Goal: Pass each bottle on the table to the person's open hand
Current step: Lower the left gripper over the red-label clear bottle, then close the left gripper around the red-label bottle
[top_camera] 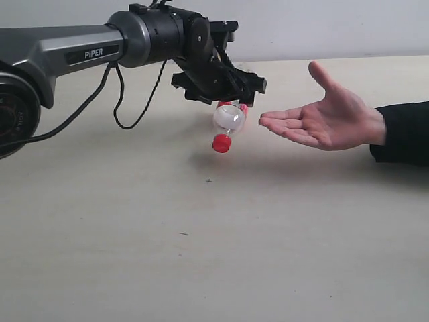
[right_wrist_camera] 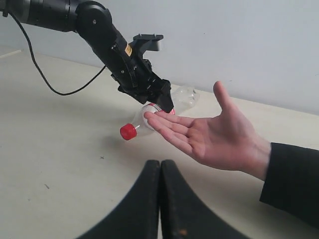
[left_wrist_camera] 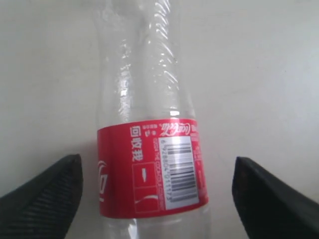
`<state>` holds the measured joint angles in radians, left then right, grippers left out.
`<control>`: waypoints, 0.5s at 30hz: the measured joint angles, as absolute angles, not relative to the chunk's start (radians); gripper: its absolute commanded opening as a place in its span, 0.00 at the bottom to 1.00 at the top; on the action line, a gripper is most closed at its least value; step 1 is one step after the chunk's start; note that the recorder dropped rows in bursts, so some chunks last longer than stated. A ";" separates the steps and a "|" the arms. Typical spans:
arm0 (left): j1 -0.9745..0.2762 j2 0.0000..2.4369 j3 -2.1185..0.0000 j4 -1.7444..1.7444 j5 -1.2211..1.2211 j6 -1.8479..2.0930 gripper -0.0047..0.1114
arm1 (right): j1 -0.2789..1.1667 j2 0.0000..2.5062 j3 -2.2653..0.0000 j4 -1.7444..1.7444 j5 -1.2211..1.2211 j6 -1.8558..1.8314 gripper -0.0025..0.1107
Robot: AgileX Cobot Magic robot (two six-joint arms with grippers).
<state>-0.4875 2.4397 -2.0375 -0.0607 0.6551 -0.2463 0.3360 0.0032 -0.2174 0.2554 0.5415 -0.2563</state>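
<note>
The left gripper (top_camera: 231, 94) hangs over the table (top_camera: 201, 268) with the small clear Coca-Cola bottle (top_camera: 229, 119) right under it. The bottle lies on its side on the table, its red cap (top_camera: 221, 143) toward the exterior camera. It sits just beside the fingertips of the person's open hand (top_camera: 328, 121), not over the palm. In the left wrist view the black fingers (left_wrist_camera: 50, 199) are spread wider than the bottle, with bare table showing on either side of the red label (left_wrist_camera: 149, 169). The table bears the bottle's weight. The right gripper (right_wrist_camera: 160, 169) is pressed together with nothing in it and waits high near the person's dark sleeve (right_wrist_camera: 294, 184). The main risk, as I judge it, is a drop short of the palm. If the bottle is lifted and then let go at the fingertips, it could glance off them and fall to the table. An empty round bottle would likely bounce and roll away. The person closing the hand late, or the arm not reaching further over the palm, would cause the same miss. By count: one bottle in view, one cap, one hand, two grippers, and none of the other bottles shown.
</note>
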 measured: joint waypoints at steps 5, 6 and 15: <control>-0.488 2.458 -2.042 -0.062 0.653 -0.244 0.72 | 0.336 0.003 -0.217 0.255 0.542 -0.256 0.02; -0.488 2.461 -2.044 -0.062 0.653 -0.244 0.72 | 0.336 0.003 -0.217 0.255 0.542 -0.256 0.02; -0.488 2.496 -2.044 -0.062 0.635 -0.244 0.72 | 0.336 0.003 -0.217 0.255 0.542 -0.256 0.02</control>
